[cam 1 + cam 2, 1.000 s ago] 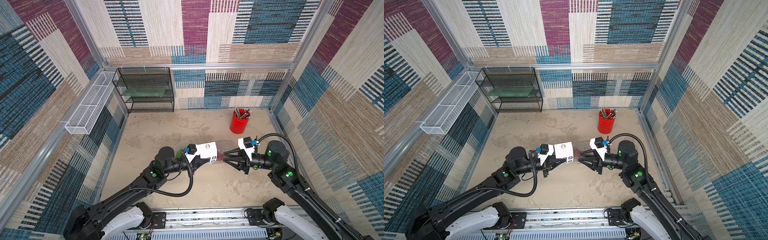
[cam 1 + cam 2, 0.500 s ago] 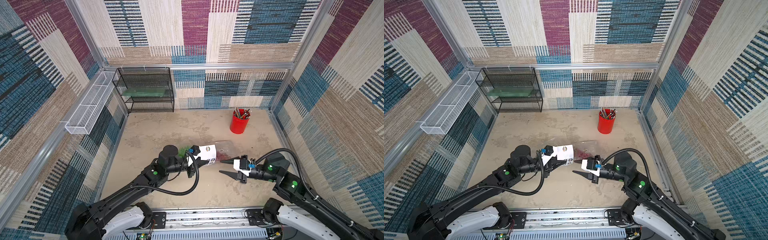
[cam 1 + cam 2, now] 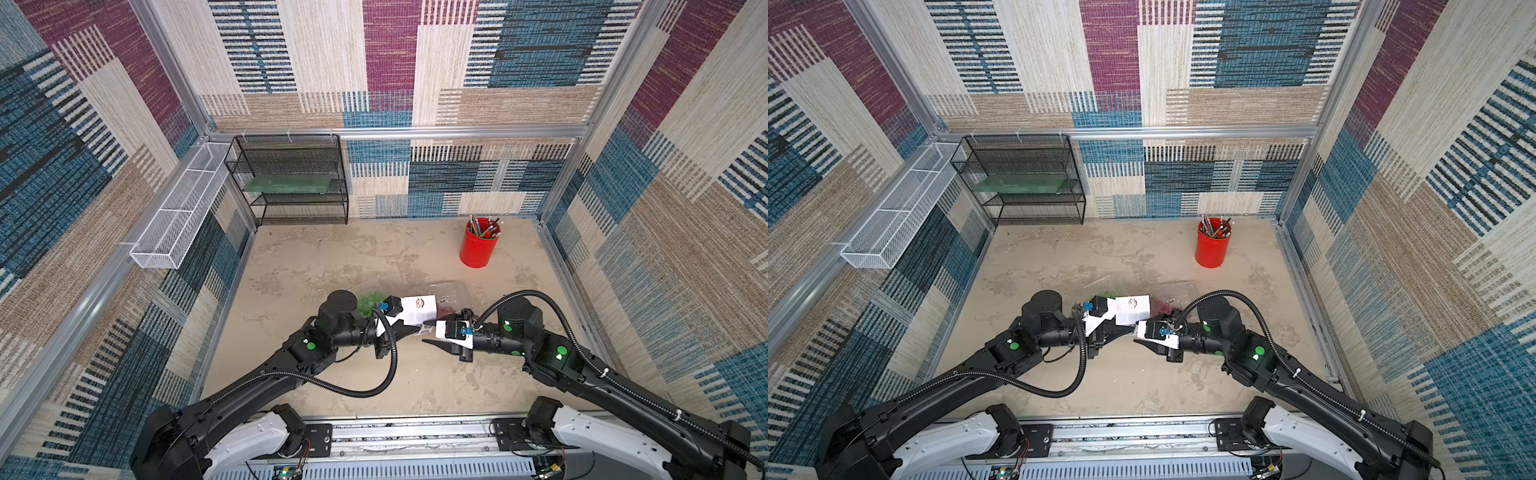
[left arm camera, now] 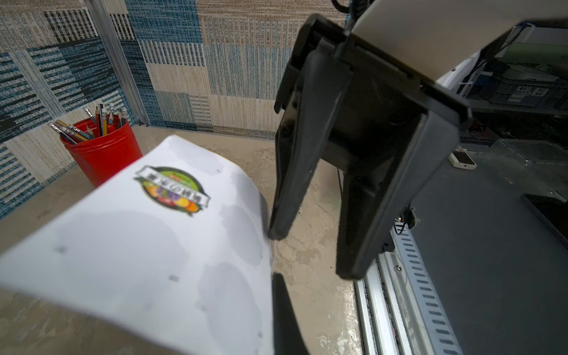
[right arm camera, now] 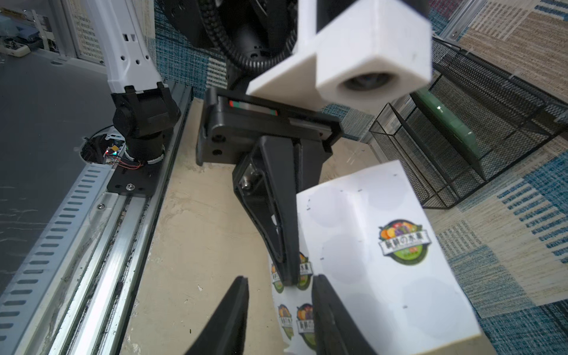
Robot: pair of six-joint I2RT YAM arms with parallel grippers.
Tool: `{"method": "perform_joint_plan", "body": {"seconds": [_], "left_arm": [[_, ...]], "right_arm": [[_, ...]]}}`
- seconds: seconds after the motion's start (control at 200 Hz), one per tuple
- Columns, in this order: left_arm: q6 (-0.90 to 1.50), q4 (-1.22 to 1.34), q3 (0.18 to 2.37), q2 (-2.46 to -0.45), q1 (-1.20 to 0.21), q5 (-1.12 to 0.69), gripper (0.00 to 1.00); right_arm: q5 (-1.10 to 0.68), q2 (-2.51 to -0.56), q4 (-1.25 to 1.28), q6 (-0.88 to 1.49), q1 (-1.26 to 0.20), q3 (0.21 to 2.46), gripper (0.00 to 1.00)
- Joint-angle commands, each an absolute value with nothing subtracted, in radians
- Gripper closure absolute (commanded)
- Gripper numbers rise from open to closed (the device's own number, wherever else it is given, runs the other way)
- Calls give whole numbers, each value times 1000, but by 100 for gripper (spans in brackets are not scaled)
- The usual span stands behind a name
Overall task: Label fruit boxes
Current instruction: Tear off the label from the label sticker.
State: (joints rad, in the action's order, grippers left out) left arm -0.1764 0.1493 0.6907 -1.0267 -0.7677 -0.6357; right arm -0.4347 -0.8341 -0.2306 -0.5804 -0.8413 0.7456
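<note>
your left pincer is clamped shut on the white sticker sheet; your right pincer stands part open astride its edge, holding nothing. in a top view the green grape box lies at 10 o'clock of them, the red grape box at 1

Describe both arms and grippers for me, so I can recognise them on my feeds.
The left arm and right arm are black, with white shells at the base and green indicator lights. A black ribbed cable hose loops along each. The left gripper and right gripper have black, tapered, wedge-shaped fingers, each with a white boxy camera housing behind them.
</note>
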Motion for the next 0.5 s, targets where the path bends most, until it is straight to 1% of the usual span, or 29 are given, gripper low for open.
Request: {"method": "perform_joint_plan", "body": {"seconds": [0.0, 0.496], "left_arm": [[-215, 139, 695, -1022, -772, -666, 100], [-303, 119, 690, -1018, -787, -673, 100]], "right_arm": [[-404, -842, -211, -588, -841, 756, 60], [-449, -870, -224, -593, -838, 760, 61]]}}
